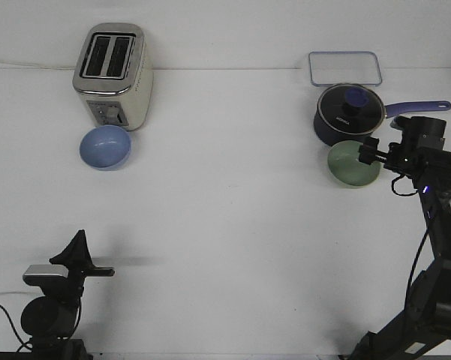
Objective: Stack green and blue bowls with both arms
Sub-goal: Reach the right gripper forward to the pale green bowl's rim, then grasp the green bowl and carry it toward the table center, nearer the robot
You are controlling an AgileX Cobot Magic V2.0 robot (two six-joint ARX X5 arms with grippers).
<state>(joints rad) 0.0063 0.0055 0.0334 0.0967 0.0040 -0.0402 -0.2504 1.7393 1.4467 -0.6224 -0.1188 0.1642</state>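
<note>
The periwinkle blue bowl [105,147] sits upright on the white table [225,225] at the far left, just in front of the toaster. The mint green bowl [351,165] sits upright at the far right, just in front of the saucepan. My right gripper [368,151] is at the green bowl's right rim, its two thin fingers wide apart; the bowl rests on the table. My left gripper [79,241] is low at the near left, far from the blue bowl, its fingers together in a point and empty.
A cream toaster [112,75] stands behind the blue bowl. A dark navy lidded saucepan [348,114] with a long handle stands behind the green bowl. A clear rectangular lid or tray [344,68] lies at the back right.
</note>
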